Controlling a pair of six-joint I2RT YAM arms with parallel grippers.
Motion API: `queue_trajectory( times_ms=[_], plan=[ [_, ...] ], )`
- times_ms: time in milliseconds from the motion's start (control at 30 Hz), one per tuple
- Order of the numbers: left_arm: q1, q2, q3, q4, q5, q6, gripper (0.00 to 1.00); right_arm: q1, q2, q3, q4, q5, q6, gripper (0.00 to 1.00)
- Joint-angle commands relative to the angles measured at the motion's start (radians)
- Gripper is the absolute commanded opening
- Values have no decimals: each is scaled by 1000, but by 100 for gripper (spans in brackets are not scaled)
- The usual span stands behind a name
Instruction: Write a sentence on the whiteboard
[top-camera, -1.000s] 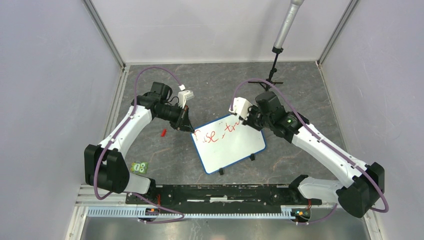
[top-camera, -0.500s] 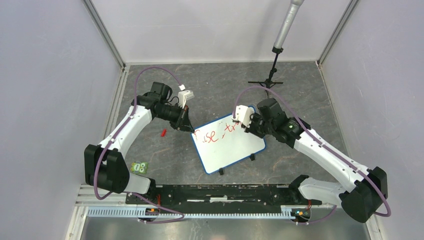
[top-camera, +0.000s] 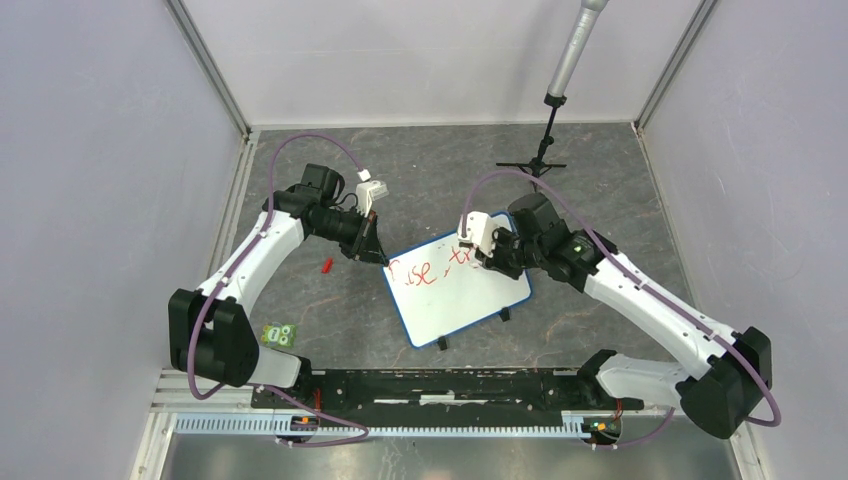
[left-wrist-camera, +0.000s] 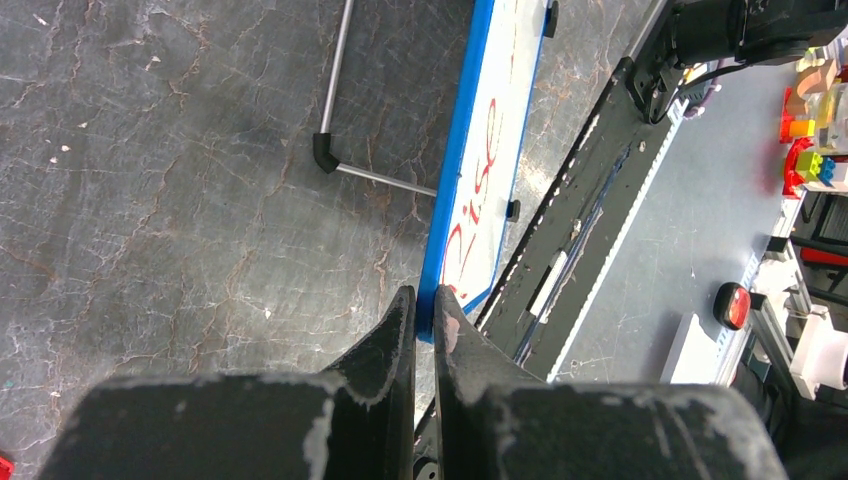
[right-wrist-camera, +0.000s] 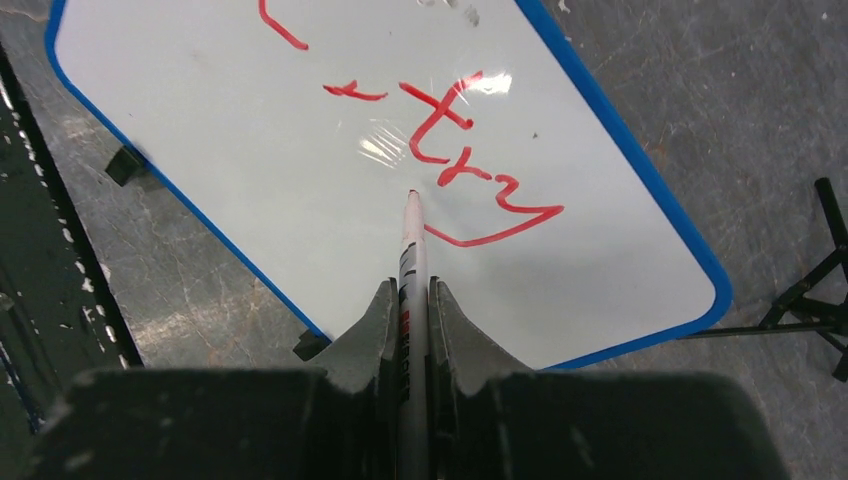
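On the grey stone-look table (top-camera: 420, 170), between the two arms, the whiteboard (top-camera: 462, 298) is sitting on its little black feet. It is turned at a slant, with one corner pointing at the left arm and its long side running toward the right arm. Its rim is blue.

Red words, the sentence (top-camera: 440, 268), are running along the far side of the board. So far they are reading "Rise, try". The right wrist view is showing the "try" part (right-wrist-camera: 450, 150) very clearly, with a long tail under the y.

The left gripper (top-camera: 378, 255) is pinching the blue rim at the board's corner. In the left wrist view its two black fingers (left-wrist-camera: 400, 320) are squeezing tight, one on each side of the rim, and the whiteboard (left-wrist-camera: 490, 120) is stretching away from them on its edge.

The right gripper (right-wrist-camera: 413, 290) is clenching a white marker (right-wrist-camera: 411, 240) between its fingers. The marker is sticking straight out, and its red tip is pointing at the white face just beside the letter r. I cannot tell if the tip is touching the board.

A small red cap (top-camera: 326, 265) is lying on the table near the left gripper. A small green thing (top-camera: 280, 334) is lying by the left arm's base. A black stand (top-camera: 545, 150) with a grey pole is standing at the far side of the table.
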Motion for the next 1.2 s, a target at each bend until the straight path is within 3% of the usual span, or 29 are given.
queue_trajectory(
  times_ms=[0, 167, 367, 667, 1167],
  plan=[
    [-5, -11, 11, 30, 3, 23, 14, 3, -40, 72, -25, -105, 3, 0],
    [-5, -27, 3, 49, 40, 5, 34, 14, -86, 51, -37, -153, -3, 0],
    [-5, -33, -3, 56, 53, -3, 45, 59, -97, -19, 11, -170, 6, 0],
    [-5, -13, -10, 64, 66, -8, 48, 215, -128, -138, 118, -109, 10, 0],
    [-5, -12, -25, 73, 79, -15, 46, 308, -111, -215, 266, -44, 33, 0]
  ],
)
